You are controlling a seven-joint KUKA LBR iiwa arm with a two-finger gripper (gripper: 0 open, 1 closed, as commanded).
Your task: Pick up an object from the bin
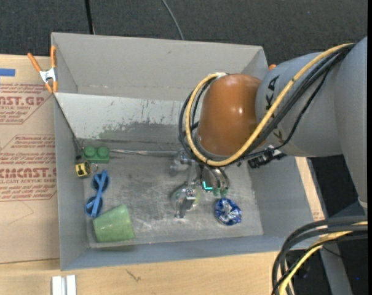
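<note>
My gripper (184, 203) hangs low over the bare floor in the middle of the bin, slightly toward the front. Nothing shows in its grasp. A crumpled blue and white thing (227, 212) lies just to its right, close by but apart from it. The arm's orange cover hides the gripper's upper part.
Along the bin's left side lie a green block (96, 153), a small yellow and black thing (81, 169), a blue looped plastic piece (98, 193) and a pale green cup (114, 224) on its side in the front left corner. The arm covers the bin's right part.
</note>
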